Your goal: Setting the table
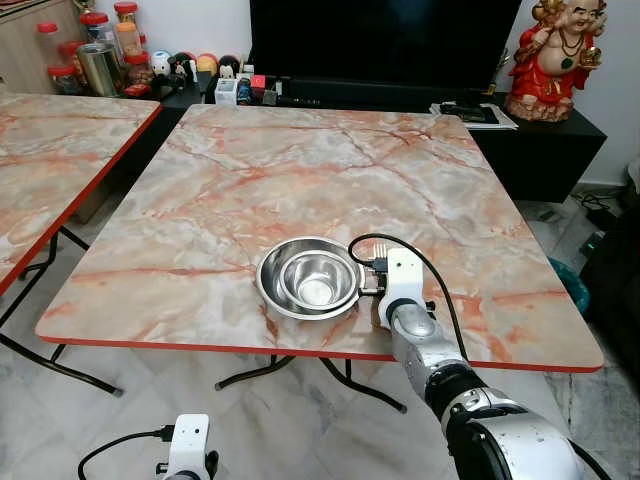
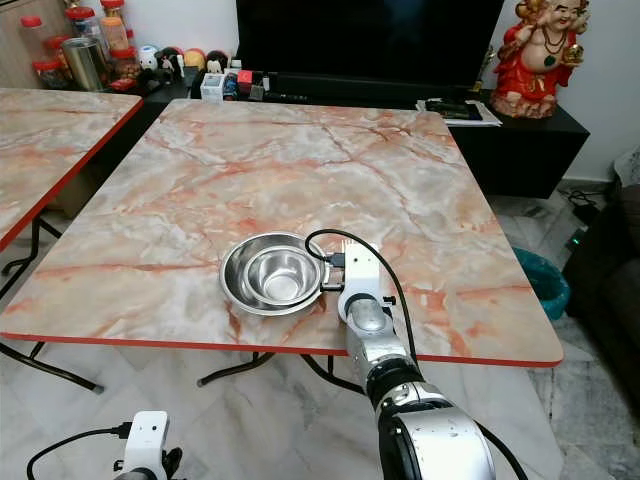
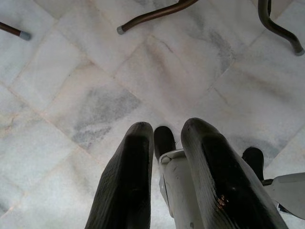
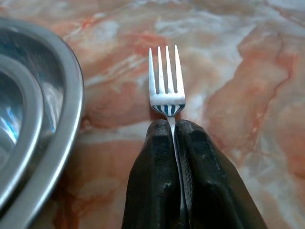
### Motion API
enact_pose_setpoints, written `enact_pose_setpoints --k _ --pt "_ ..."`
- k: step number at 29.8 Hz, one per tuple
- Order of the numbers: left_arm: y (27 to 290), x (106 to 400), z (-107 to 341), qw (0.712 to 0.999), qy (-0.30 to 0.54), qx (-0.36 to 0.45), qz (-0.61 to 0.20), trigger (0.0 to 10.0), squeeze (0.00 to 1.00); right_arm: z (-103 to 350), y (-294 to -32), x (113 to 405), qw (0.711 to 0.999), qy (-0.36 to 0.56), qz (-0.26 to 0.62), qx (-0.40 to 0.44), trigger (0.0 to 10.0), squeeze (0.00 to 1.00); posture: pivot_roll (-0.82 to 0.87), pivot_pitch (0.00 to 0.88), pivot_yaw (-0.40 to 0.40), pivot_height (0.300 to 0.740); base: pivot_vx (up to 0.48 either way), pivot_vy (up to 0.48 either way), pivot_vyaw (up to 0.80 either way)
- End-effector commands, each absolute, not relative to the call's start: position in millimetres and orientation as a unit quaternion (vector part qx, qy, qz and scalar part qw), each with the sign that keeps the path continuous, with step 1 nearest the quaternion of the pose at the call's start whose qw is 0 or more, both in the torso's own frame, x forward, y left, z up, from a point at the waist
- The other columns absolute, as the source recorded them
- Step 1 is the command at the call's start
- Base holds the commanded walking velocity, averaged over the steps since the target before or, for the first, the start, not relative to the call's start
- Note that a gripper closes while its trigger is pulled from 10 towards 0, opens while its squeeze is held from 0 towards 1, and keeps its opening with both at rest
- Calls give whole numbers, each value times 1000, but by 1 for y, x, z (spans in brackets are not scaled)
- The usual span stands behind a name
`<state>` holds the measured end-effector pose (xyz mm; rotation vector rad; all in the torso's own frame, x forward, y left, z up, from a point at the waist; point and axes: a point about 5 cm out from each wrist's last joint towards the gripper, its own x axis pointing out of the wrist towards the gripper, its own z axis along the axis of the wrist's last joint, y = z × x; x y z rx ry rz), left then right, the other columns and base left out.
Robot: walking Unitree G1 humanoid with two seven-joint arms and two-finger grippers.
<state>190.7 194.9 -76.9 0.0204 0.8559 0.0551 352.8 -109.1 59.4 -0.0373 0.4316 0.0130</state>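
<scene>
At a marble-patterned table (image 1: 300, 170) with a red edge, the robot's right gripper (image 4: 174, 131) is clamped on a metal fork (image 4: 166, 86), its two black fingers pressed together on the neck of the utensil just below the tines. The fork points away from the robot, over the tabletop, just beside the right-hand rim of a pair of nested steel bowls (image 1: 310, 278). Whether the tines touch the surface cannot be told. The bowls sit near the table's front edge, at about its middle, the smaller bowl inside the larger. A black cable loops from the right wrist over the table beside the bowls.

Most of the tabletop beyond the bowls lies open, running back to a dark television cabinet (image 1: 540, 140) against the wall. A red and gold figurine (image 1: 556, 55) stands on the cabinet's right end, and jars with red lids (image 1: 100, 45) are grouped at the far left. A second table (image 1: 50, 160) of the same pattern stands to the left, with a narrow gap between the two red edges.

The left gripper (image 3: 164, 143) hangs low over pale marble floor tiles (image 3: 86, 95), near the curved metal table legs (image 3: 152, 14); its fingers stand a little apart, holding nothing.
</scene>
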Motion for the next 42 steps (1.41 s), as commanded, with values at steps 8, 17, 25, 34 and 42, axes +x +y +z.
enact_pose_setpoints --k 8,17,25,34,42 --pt "195 188 -79 905 424 12 27 10000 0 59 -111 354 974 227 0 -8 10000 0 62 0 -55 740 0 0 0" --pt "194 188 -79 904 425 14 26 10000 0 58 -111 353 973 230 1 -6 10000 424 63 0 -57 740 0 0 0" --pt "194 188 -79 904 426 15 26 10000 0 57 -111 352 973 232 1 -6 10000 780 66 0 -57 740 0 0 0" --pt "194 189 -78 905 424 16 27 10000 0 57 -111 352 973 229 -2 -5 10000 984 68 0 -57 740 0 0 0" --pt "194 190 -78 905 425 15 26 10000 0 72 -112 360 983 181 -7 19 10000 0 59 0 -52 740 0 0 0"
